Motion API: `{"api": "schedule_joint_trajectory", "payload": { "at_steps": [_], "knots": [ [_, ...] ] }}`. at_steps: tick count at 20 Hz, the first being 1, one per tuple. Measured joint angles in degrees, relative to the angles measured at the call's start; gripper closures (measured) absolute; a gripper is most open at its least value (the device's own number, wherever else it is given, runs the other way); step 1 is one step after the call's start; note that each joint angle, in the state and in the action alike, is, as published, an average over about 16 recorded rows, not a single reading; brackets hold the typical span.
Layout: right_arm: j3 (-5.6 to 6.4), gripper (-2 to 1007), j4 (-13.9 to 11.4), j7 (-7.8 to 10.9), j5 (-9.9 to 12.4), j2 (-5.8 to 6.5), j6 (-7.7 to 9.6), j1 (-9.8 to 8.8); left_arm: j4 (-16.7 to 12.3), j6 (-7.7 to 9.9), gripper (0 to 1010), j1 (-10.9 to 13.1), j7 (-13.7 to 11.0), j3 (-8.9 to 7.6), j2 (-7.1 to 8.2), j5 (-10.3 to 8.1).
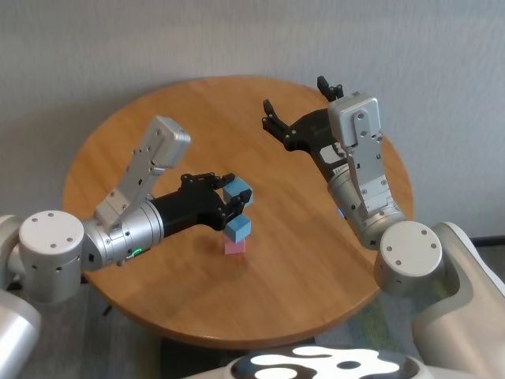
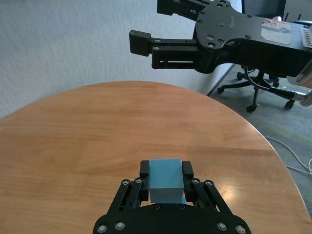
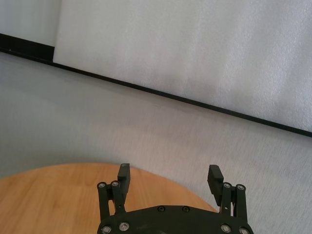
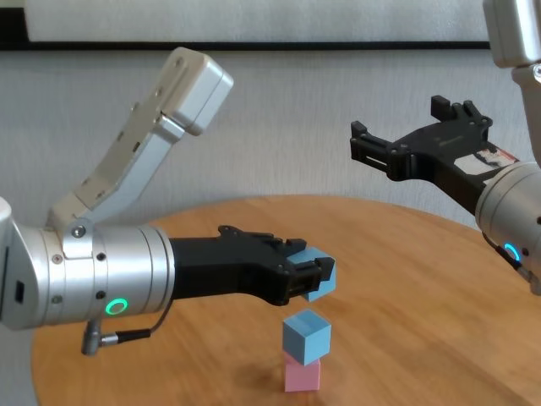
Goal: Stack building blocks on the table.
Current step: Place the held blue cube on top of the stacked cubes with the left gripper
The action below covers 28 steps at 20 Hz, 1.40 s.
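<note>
Chest view: left tool (image 4: 314, 277) clamps tilted blue cube (image 4: 322, 280); right tool (image 4: 397, 135) agape.

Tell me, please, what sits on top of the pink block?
A light blue block rests on the pink block. The left end effector holds another blue block above them, apart. The pink block's top is covered.

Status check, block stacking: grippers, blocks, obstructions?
Left gripper shut on blue block, above blue-on-pink stack. Right gripper open, raised clear. No obstructions.
</note>
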Motion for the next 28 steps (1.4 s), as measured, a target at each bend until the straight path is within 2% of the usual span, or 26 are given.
{"api": "schedule_joint_trajectory", "payload": {
  "at_steps": [15,19,28],
  "knots": [
    [0.0,0,0.0,0.0,0.0,0.0,0.0,0.0,-1.74,4.87,609,1.06,1.59,1.43,0.88,-2.93],
    [0.0,0,0.0,0.0,0.0,0.0,0.0,0.0,-1.65,5.23,609,1.06,2.12,1.5,1.0,-3.7],
    [0.0,0,0.0,0.0,0.0,0.0,0.0,0.0,-1.01,4.84,609,0.67,2.92,1.9,1.35,-5.16]
  ]
}}
